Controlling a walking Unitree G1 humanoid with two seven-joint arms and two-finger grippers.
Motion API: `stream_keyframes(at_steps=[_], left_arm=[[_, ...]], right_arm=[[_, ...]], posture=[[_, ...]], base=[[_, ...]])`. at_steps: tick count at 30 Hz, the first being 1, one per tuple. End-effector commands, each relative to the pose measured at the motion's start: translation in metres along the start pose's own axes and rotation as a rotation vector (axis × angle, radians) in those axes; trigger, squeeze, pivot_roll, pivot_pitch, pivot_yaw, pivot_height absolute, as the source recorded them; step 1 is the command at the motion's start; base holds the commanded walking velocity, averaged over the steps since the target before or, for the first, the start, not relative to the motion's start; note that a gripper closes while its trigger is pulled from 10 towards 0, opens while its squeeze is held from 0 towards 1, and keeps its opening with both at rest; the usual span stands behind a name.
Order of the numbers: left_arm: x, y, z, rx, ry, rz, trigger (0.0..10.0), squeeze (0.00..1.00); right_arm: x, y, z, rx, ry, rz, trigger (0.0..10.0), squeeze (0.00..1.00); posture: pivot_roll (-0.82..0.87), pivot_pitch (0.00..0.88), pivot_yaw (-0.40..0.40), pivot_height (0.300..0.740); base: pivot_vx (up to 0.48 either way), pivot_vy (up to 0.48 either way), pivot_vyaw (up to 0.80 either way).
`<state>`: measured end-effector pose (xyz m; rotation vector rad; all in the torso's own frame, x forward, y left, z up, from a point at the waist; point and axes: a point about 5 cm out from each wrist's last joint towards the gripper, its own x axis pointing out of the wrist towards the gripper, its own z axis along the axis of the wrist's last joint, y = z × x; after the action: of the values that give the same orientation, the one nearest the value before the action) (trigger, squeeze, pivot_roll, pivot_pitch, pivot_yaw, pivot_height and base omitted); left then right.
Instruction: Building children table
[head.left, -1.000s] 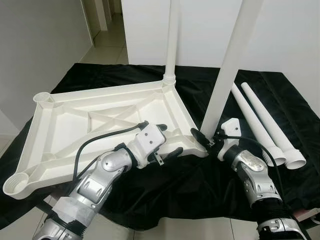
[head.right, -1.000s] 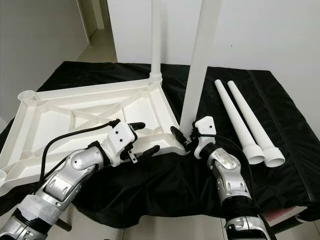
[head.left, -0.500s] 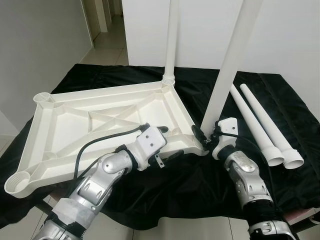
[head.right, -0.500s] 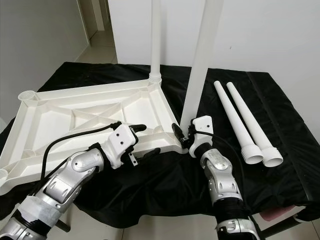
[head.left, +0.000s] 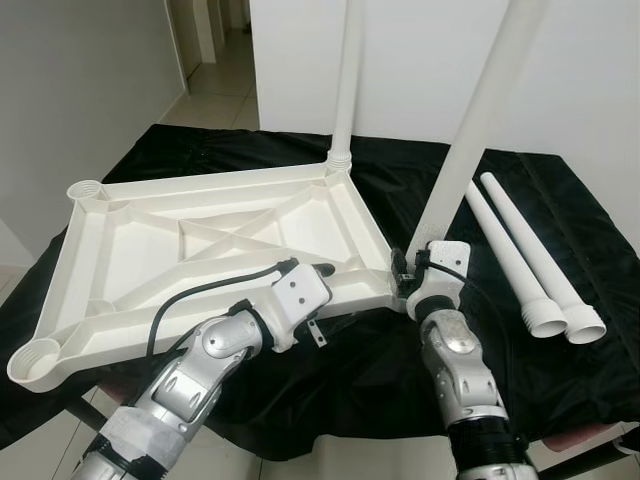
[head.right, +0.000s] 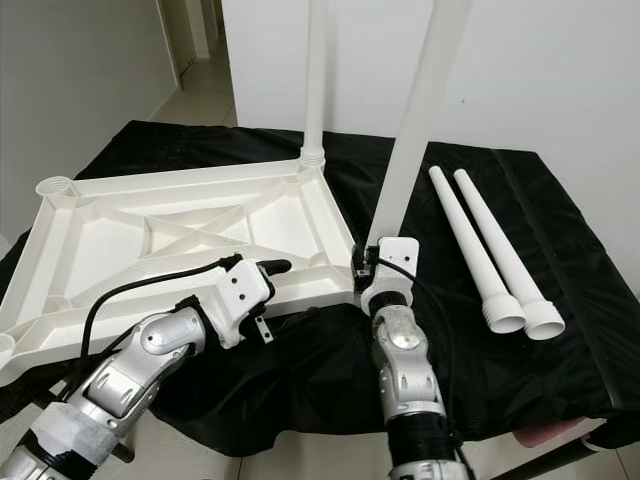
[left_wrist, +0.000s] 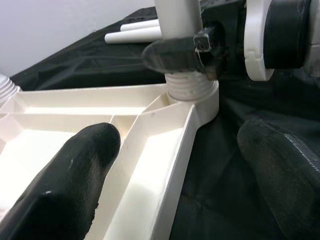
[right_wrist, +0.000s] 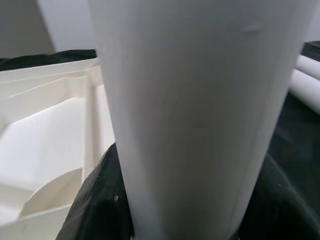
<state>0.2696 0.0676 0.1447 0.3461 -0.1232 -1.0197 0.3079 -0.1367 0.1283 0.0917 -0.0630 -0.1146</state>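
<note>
A white plastic table top (head.left: 200, 240) lies upside down on a black cloth (head.left: 330, 370) that covers the work surface, its ribbed underside facing up; round sockets show at its corners. One long white plastic leg (head.left: 345, 80) stands upright in the far corner socket; a second white leg (head.left: 480, 120) stands in the near right corner socket, leaning slightly to the right as it rises — its ribbed foot (left_wrist: 192, 87) sits in the socket collar in the left wrist view. The right gripper (head.left: 402, 278) is clamped around this second leg just above the socket; in the right wrist view the black fingers (right_wrist: 95, 200) hug both sides of the white tube. The left gripper (left_wrist: 185, 170) is spread apart, straddling the near edge of the table top beside that corner; one finger rests over the inner tray, the other lies out over the cloth. Two more loose white legs (head.left: 520, 260) lie side by side on the cloth to the right, well apart from the table top — flared ends toward the robot.
</note>
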Motion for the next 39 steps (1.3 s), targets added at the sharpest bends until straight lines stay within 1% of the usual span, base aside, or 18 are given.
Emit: stream_keyframes(at_steps=[1, 6, 7, 9, 10, 13, 15, 21, 22, 23, 25, 27, 28, 30, 31, 32, 33, 39], left_arm=[[-0.002, -0.002, 0.0, -0.001, 0.005, -0.073, 10.0, 0.0], [-0.005, -0.002, 0.001, -0.008, 0.005, -0.064, 10.0, 0.0], [-0.006, -0.001, 0.001, -0.009, 0.006, -0.062, 10.0, 0.0], [-0.007, -0.001, 0.001, -0.009, 0.006, -0.061, 10.0, 0.0], [-0.008, -0.001, 0.001, -0.006, 0.006, -0.06, 10.0, 0.0], [-0.01, 0.0, 0.002, -0.019, 0.008, -0.054, 10.0, 0.0], [-0.013, -0.001, 0.003, -0.016, 0.005, -0.067, 10.0, 0.0], [-0.015, -0.005, 0.006, -0.03, -0.006, -0.081, 10.0, 0.0], [-0.015, -0.008, 0.006, -0.038, -0.012, -0.087, 10.0, 0.0], [-0.014, -0.01, 0.007, -0.039, -0.013, -0.09, 10.0, 0.0], [-0.014, -0.01, 0.007, -0.039, -0.013, -0.09, 10.0, 0.0], [-0.015, -0.008, 0.007, -0.042, -0.007, -0.071, 10.0, 0.0], [-0.015, -0.008, 0.007, -0.042, -0.007, -0.071, 10.0, 0.0], [-0.016, -0.004, 0.007, -0.043, -0.002, -0.042, 10.0, 0.0], [-0.016, -0.004, 0.007, -0.043, -0.002, -0.042, 10.0, 0.0], [-0.017, -0.005, 0.009, -0.049, -0.003, -0.038, 10.0, 0.0], [-0.018, -0.006, 0.009, -0.05, -0.003, -0.04, 10.0, 0.0], [-0.018, -0.01, 0.009, -0.054, -0.003, -0.049, 10.0, 0.0]], right_arm=[[-0.004, -0.004, -0.01, 0.036, 0.056, -0.046, 10.0, 0.0], [-0.006, -0.002, -0.005, 0.026, 0.042, -0.03, 10.0, 0.0], [-0.006, -0.004, -0.003, 0.014, 0.033, -0.032, 10.0, 0.09], [-0.006, -0.005, -0.003, 0.005, 0.028, -0.035, 10.0, 0.09], [-0.006, -0.005, -0.001, 0.012, 0.022, -0.013, 10.0, 1.0], [-0.007, -0.002, 0.003, 0.017, -0.009, 0.032, 10.0, 1.0], [-0.01, 0.0, 0.007, 0.006, -0.032, 0.103, 10.0, 1.0], [-0.01, -0.004, 0.008, -0.022, -0.043, 0.19, 10.0, 1.0], [-0.008, -0.005, 0.008, -0.014, -0.035, 0.232, 10.0, 0.4], [-0.008, -0.005, 0.007, -0.025, -0.025, 0.28, 10.0, 0.0], [-0.008, -0.005, 0.007, -0.025, -0.025, 0.28, 10.0, 0.0], [-0.006, -0.008, 0.006, -0.054, -0.018, 0.358, 10.0, 0.0], [-0.006, -0.008, 0.006, -0.054, -0.018, 0.358, 10.0, 0.0], [-0.004, -0.01, 0.004, -0.094, -0.008, 0.426, 10.0, 0.0], [-0.004, -0.01, 0.004, -0.094, -0.008, 0.426, 10.0, 0.0], [-0.003, -0.01, 0.003, -0.13, -0.001, 0.498, 10.0, 0.0], [-0.002, -0.01, 0.003, -0.138, 0.001, 0.52, 10.0, 0.0], [0.0, -0.013, 0.002, -0.169, 0.007, 0.557, 10.0, 0.0]], posture=[[0.03, 0.0, -0.024, 0.74], [0.04, 0.0, -0.036, 0.74], [0.05, 0.0, -0.04, 0.74], [0.05, 0.0, -0.04, 0.74], [0.05, 0.0, -0.041, 0.74], [0.05, 0.0, -0.04, 0.74], [0.04, 0.0, -0.042, 0.74], [0.04, 0.0, -0.045, 0.74], [0.04, 0.0, -0.047, 0.74], [0.04, 0.0, -0.049, 0.74], [0.04, 0.0, -0.049, 0.74], [0.05, 0.0, -0.057, 0.74], [0.05, 0.0, -0.057, 0.74], [0.06, 0.0, -0.06, 0.74], [0.06, 0.0, -0.06, 0.74], [0.06, 0.0, -0.06, 0.74], [0.06, 0.0, -0.06, 0.74], [0.07, 0.0, -0.065, 0.74]], base=[[0.0, 0.0, 0.0], [0.0, 0.0, 0.0], [0.0, 0.0, 0.0], [0.0, 0.0, 0.0], [0.0, 0.0, 0.0], [0.0, 0.0, 0.0], [0.0, 0.0, 0.0], [0.0, 0.0, 0.0], [0.0, 0.0, 0.0], [0.0, 0.0, 0.0], [0.0, 0.0, 0.0], [0.0, 0.0, 0.0], [0.0, 0.0, 0.0], [0.0, 0.0, 0.0], [0.0, 0.0, 0.0], [0.0, 0.0, 0.0], [0.0, 0.0, 0.0], [0.0, 0.0, 0.0]])
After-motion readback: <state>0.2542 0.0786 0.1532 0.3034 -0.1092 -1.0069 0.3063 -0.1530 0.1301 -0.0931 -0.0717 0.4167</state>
